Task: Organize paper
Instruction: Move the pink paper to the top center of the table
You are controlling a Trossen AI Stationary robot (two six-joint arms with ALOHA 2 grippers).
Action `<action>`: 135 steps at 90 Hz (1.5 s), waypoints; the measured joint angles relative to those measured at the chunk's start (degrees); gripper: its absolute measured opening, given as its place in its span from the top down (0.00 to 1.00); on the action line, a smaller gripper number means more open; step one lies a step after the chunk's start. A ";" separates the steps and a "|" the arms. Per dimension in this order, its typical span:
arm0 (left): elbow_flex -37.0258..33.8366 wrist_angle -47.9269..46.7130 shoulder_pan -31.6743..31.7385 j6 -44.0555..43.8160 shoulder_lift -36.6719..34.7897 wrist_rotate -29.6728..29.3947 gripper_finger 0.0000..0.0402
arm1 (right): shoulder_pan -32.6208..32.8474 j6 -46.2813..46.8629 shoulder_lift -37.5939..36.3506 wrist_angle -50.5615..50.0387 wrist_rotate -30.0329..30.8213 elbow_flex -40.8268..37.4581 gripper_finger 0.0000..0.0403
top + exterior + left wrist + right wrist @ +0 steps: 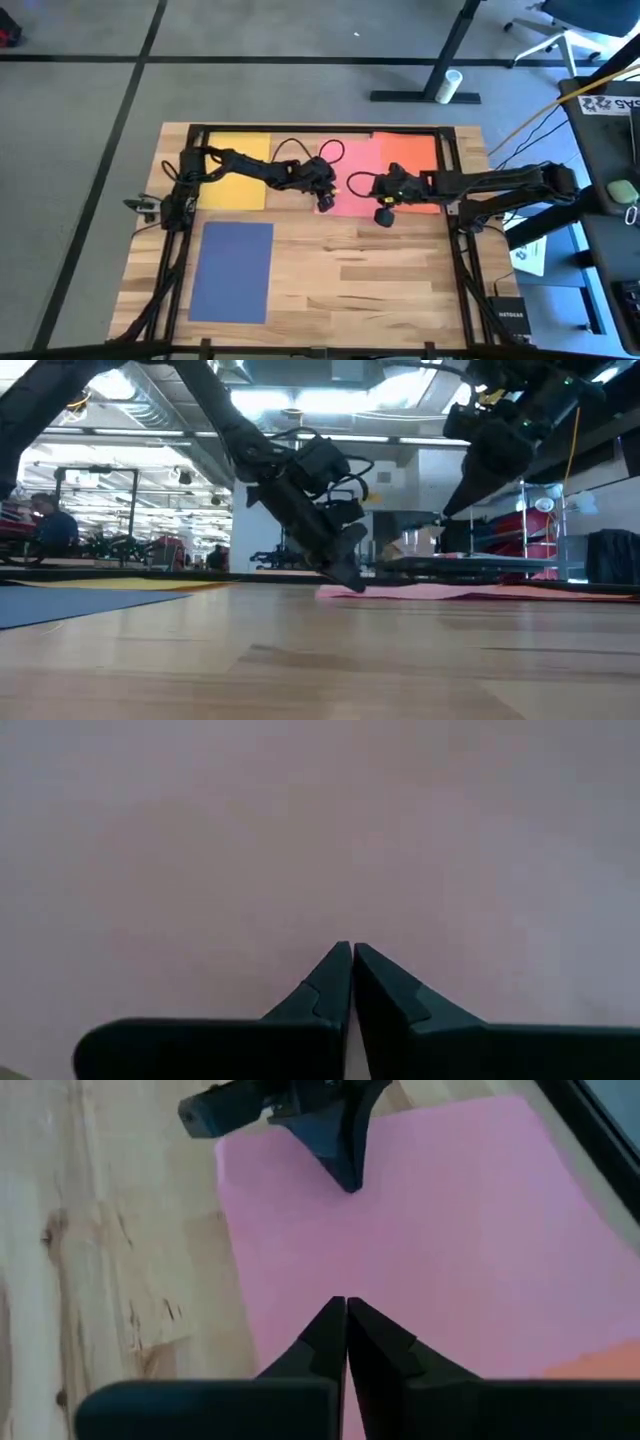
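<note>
Navy paper (232,271) is lying nearest, by the desk's (350,280) front-left corner; yellow (234,172), pink (352,180) and orange (405,165) sheets are sitting along the far edge. Left tool (326,198), closed, is pressing the pink sheet's near corner — probably to slide it — while the closed right tool (352,184) is hovering over it. Behind, a person (50,525) is sitting.

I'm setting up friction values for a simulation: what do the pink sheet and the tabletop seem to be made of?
The pink sheet looks like thin matte paper: it lies nearly flat, without gloss, its edge lifting slightly in the low view. The tabletop appears to be jointed wood planks with a smooth light finish, showing grain and knots. The left end effector, shut, presses on the sheet.
</note>
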 joint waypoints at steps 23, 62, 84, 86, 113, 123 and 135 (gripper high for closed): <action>-0.05 -3.61 0.05 -0.26 -0.62 -2.30 1.00 | 0.00 0.17 0.00 -1.58 0.00 0.00 1.00; -0.10 -8.50 -0.36 1.25 -0.63 -3.56 1.00 | 0.00 1.36 0.00 -2.93 -0.02 0.00 1.00; -0.16 -11.37 -0.36 4.24 -1.54 -4.06 1.00 | 0.00 1.38 0.00 -3.68 -0.02 0.00 1.00; -0.18 -11.79 -0.36 4.66 -1.71 -4.37 1.00 | 0.00 1.40 0.00 -3.81 -0.02 0.00 1.00; -1.29 -16.81 -0.35 8.09 -5.23 -6.45 1.00 | 0.00 1.46 0.00 -4.35 -0.06 0.02 1.00; -2.71 -16.94 -0.34 8.95 -5.54 -7.39 1.00 | 0.00 1.46 0.00 -4.35 -0.49 0.02 1.00; -4.36 -16.39 -0.30 9.73 -5.77 -8.11 1.00 | 0.00 1.46 0.00 -4.44 -0.50 0.02 1.00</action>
